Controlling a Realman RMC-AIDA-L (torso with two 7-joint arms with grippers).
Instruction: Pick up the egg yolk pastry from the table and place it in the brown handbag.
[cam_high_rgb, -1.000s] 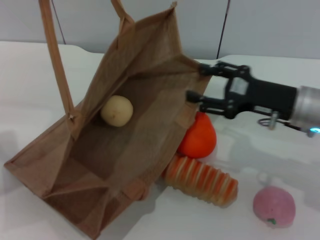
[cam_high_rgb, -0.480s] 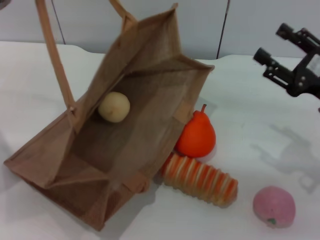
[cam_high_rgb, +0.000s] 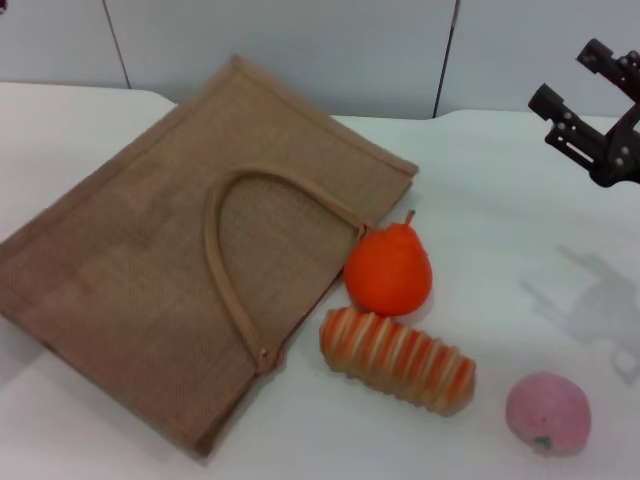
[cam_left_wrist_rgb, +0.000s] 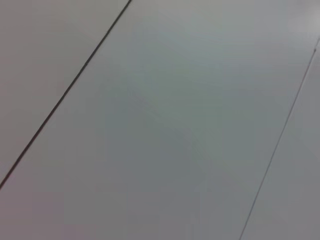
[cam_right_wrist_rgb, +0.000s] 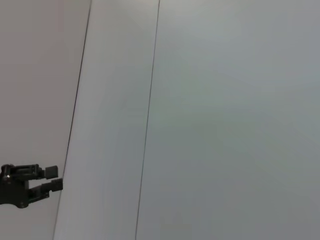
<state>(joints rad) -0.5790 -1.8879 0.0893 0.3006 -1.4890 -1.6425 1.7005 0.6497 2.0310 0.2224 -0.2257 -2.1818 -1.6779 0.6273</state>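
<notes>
On the worktop (cam_high_rgb: 500, 230), no pastry is visible; it is judged to be inside the flat-lying bag (cam_high_rgb: 180, 270), so the task appears complete. The right gripper (cam_high_rgb: 580, 105) hangs raised at the far right, jaws apart, holding nothing. In the right wrist view, the left gripper (cam_right_wrist_rgb: 52, 178) is also parted and empty.

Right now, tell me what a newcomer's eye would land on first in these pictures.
The brown handbag dominates, lying flat on the left of the white table with one loop handle draped across it. Beside its right edge sit a bright orange pear-shaped fruit, a striped bread roll and, farther right, a pink ball. The right gripper hangs open at the upper right, holding nothing.
</notes>
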